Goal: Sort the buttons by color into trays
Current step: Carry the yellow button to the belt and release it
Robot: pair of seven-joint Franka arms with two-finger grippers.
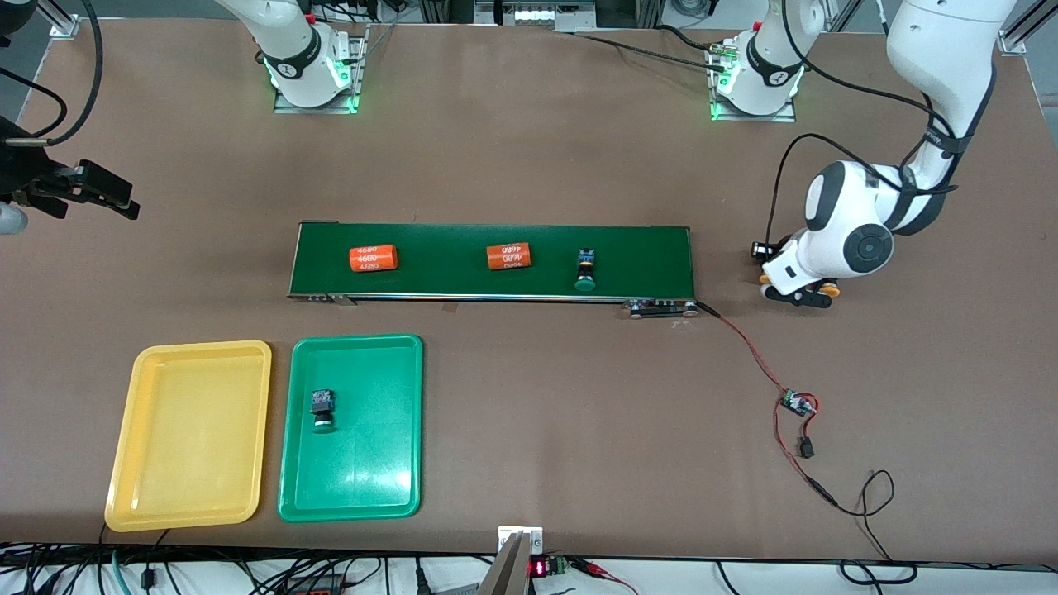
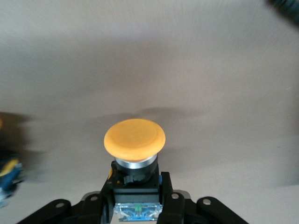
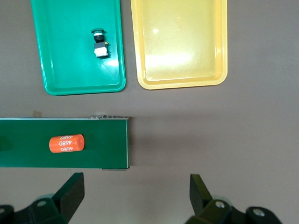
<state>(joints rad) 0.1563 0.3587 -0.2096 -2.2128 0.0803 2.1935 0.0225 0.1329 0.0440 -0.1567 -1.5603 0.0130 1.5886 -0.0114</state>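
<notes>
Yellow-capped button (image 2: 134, 140) gripped, green button (image 1: 321, 411) in green tray (image 1: 388, 479), probably upright

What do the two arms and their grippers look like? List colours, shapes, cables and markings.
Both arms are glossy white with rounded joints, black bands and black cables clipped along them; their bases glow green. The left gripper has black fingers on a white body. The right gripper shows dark, wedge-shaped fingers.

A wide brown table (image 1: 529, 124) is evenly lit, with tangled cables (image 1: 248, 570) along its near edge.
</notes>
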